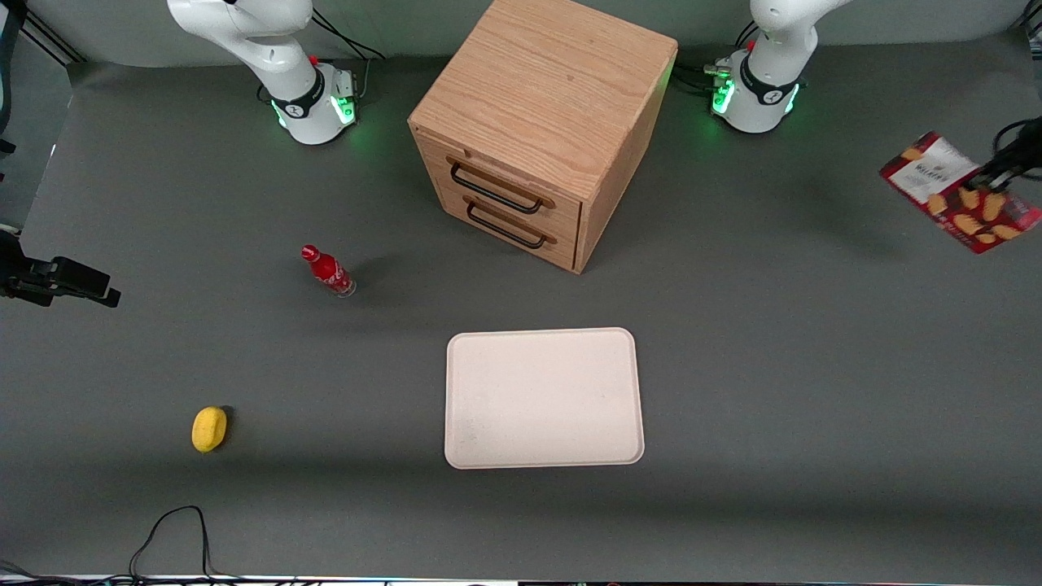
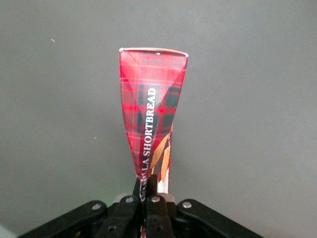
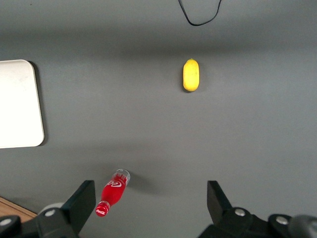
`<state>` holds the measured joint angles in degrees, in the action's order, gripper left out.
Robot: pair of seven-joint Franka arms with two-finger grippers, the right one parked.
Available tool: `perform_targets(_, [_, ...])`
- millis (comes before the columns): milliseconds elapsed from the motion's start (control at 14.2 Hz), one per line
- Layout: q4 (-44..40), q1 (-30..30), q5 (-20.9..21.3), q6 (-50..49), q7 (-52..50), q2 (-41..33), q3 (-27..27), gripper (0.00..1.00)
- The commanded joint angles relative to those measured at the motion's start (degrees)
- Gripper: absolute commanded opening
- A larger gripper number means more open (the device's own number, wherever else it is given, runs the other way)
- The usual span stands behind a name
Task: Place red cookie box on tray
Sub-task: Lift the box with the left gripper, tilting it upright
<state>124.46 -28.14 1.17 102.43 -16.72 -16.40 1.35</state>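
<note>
The red cookie box [image 1: 959, 194] hangs above the table at the working arm's end, its white label panel and tan cookie pictures facing up. My gripper [image 1: 995, 177] is shut on its edge, and the box juts out from the black fingers [image 2: 155, 186] in the left wrist view, where the red tartan cookie box [image 2: 151, 106] shows edge-on over bare grey table. The cream-white tray [image 1: 544, 398] lies flat with nothing on it, nearer the front camera than the wooden cabinet and well away from the box.
A wooden two-drawer cabinet [image 1: 541, 126] stands in the middle at the back. A small red bottle [image 1: 327, 271] and a yellow lemon-shaped object [image 1: 209, 428] sit toward the parked arm's end. A black cable [image 1: 171, 529] loops near the front edge.
</note>
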Motion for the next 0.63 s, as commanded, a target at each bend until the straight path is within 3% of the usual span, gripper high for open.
perform_targets(0, [-14.9, 0.7, 1.3, -10.7, 0.3, 2.8, 1.0, 0.0])
perform_targets(281, [-27.4, 0.9, 1.2, -15.1, 0.5, 8.5, 4.3, 0.0])
perform_targets(561, [-44.0, 3.5, 0.9, -19.3, 0.5, 21.1, 11.4, 0.0])
